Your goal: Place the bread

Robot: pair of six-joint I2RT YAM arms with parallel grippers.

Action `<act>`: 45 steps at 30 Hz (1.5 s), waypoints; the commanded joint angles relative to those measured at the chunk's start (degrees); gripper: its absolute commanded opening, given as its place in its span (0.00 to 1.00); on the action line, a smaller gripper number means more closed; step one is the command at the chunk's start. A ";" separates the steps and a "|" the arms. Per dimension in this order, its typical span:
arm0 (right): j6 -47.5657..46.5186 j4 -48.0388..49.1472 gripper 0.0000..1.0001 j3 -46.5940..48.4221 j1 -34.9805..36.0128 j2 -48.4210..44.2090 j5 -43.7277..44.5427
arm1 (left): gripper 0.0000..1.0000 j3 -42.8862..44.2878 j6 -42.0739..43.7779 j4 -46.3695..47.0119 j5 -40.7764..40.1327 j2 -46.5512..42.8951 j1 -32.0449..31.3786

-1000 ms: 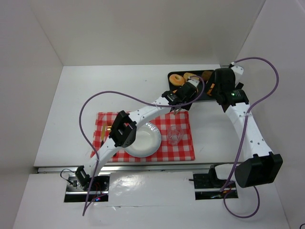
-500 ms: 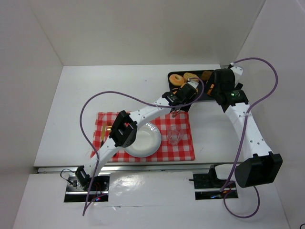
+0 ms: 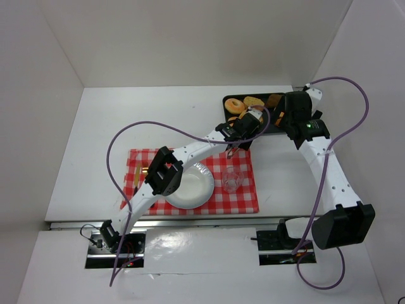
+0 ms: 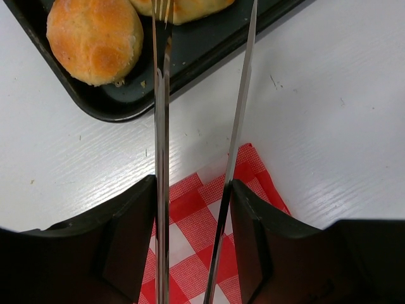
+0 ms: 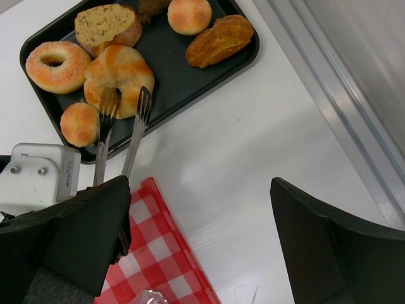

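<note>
Nearest the arm bases, a red-and-white checked cloth (image 3: 247, 199) lies on the white tabletop (image 3: 126, 120). It carries a white plate (image 3: 190, 185) and, just to the right of that, a clear glass (image 3: 231, 180). Past the cloth's far right corner, the left pincer (image 4: 192, 183) is clamped on a pair of metal tongs (image 4: 162, 139), its fingers pressing the two blades from outside. The blades stand apart.

The right pincer (image 5: 201, 190) hangs over the bare tabletop nearby, jaws spread wide and holding nothing.

The tongs' forked tips reach over the near rim of a black tray (image 5: 183, 63) and overlap the near edge of the bread (image 5: 117, 76), which sits in the tray's left half. I cannot tell whether they touch it. A small orange bun (image 5: 80, 123) lies just near-left of the bread and a ring-shaped bread (image 5: 58, 65) lies to its left. A brown slice (image 5: 107, 26) lies behind it. A long pastry (image 5: 220, 39) and a round roll (image 5: 189, 15) lie farther right.
</note>
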 commanded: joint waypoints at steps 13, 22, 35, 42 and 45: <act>-0.43 2.15 0.99 -0.65 -0.99 -2.09 -0.05 | 0.40 2.33 -0.05 1.20 0.43 -1.58 -0.11; -0.43 2.15 0.99 0.39 -0.99 -2.09 -0.05 | 0.08 1.72 1.01 1.20 0.43 -6.40 -0.11; -0.43 1.63 0.99 1.45 -0.99 -2.09 -0.05 | 0.00 -1.71 6.10 3.05 -1.41 -14.23 -0.11; -0.43 1.63 0.99 1.45 -0.99 -2.09 -0.05 | 0.00 -4.43 6.63 2.52 -4.48 -16.60 -0.11; -0.43 1.63 0.99 1.45 -0.99 -2.09 -0.05 | 0.00 -5.05 6.63 2.52 -5.02 -17.13 -0.11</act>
